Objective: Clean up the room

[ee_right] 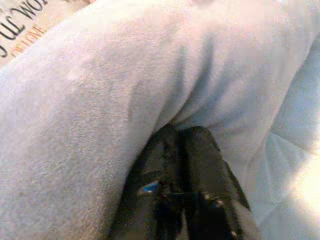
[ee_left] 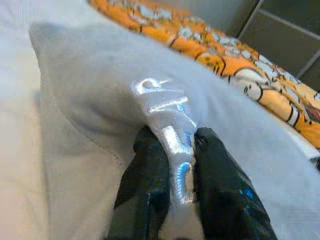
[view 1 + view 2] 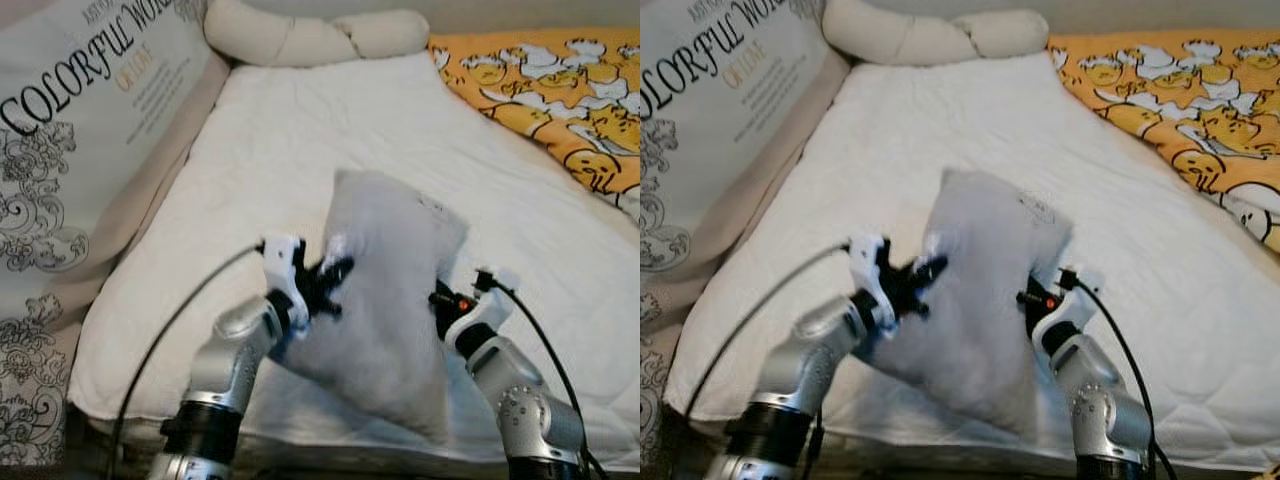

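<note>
A: Both eye views are evenly lit and soft, slightly hazy all over. The white mattress (image 3: 300,150) is bright, almost washed out toward the far end.

B: Any shadows?

A: Gentle ones. The grey pillow (image 3: 390,290) darkens on its near lower side, and a dim band runs under the bed's near edge.

B: And the wrist views?

A: Blurrier. In the left wrist view, shiny fabric pinched in the left tool (image 2: 180,165) throws white and blue glare, and its fingers (image 2: 220,185) carry small highlights. The orange blanket (image 2: 240,65) beyond is out of focus. The right wrist view is smeared and pale, with the right tool (image 1: 182,170) a dark, soft-edged mass in shadow.
</note>
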Robot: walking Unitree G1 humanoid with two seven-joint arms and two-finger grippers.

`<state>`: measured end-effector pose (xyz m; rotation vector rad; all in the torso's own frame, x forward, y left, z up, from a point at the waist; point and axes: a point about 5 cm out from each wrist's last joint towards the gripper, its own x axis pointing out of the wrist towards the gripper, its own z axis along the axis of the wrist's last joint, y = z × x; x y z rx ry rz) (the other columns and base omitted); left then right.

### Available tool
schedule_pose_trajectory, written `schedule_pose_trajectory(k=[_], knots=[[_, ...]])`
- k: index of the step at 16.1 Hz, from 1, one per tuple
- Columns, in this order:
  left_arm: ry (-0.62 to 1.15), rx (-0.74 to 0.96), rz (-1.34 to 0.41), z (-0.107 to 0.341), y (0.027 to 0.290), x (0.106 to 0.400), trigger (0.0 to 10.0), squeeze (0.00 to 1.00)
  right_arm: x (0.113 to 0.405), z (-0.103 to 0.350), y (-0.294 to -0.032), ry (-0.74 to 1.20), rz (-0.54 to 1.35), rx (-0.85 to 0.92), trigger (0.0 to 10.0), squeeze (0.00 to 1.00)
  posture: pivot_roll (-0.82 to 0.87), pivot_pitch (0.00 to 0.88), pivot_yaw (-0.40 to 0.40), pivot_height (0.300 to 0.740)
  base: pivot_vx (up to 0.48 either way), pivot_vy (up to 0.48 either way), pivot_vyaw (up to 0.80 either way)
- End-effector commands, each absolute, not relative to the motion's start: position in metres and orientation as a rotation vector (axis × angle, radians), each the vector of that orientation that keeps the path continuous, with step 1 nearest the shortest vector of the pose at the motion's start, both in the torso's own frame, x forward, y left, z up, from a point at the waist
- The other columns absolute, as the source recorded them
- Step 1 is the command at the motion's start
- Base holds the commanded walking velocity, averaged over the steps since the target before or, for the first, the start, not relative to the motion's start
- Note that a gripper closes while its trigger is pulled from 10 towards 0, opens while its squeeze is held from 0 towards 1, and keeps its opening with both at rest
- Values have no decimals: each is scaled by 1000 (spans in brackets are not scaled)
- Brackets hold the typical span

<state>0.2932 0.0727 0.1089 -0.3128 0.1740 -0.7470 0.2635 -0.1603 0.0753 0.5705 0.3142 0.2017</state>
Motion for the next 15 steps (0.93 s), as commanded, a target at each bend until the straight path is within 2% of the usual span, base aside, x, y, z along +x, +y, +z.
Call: schedule_pose_trajectory(k=[1,3,4,5,6,9,15], knots=[[118,-270,-785,125,68,287,0,0,265,93,-153,251,240,586,0,0,-126,0,133,740,0,0,0],[77,-238,-771,135,69,286,0,0,266,98,-155,228,228,586,0,0,-125,0,132,740,0,0,0],[83,-215,-754,138,70,285,3373,0,266,100,-157,217,217,565,0,0,-124,0,128,740,0,0,0],[101,-153,-737,135,72,286,10000,0,265,100,-158,221,211,540,10000,0,-124,0,128,740,0,0,0],[114,-90,-707,132,76,287,10000,0,265,99,-157,227,210,534,10000,0,-126,0,128,740,0,0,0],[107,-91,-699,134,78,287,10000,0,264,102,-155,222,216,509,10000,0,-121,0,124,740,0,0,0],[112,-60,-647,135,84,292,10000,0,270,104,-152,217,223,499,10000,0,-94,0,110,740,0,334,0]])
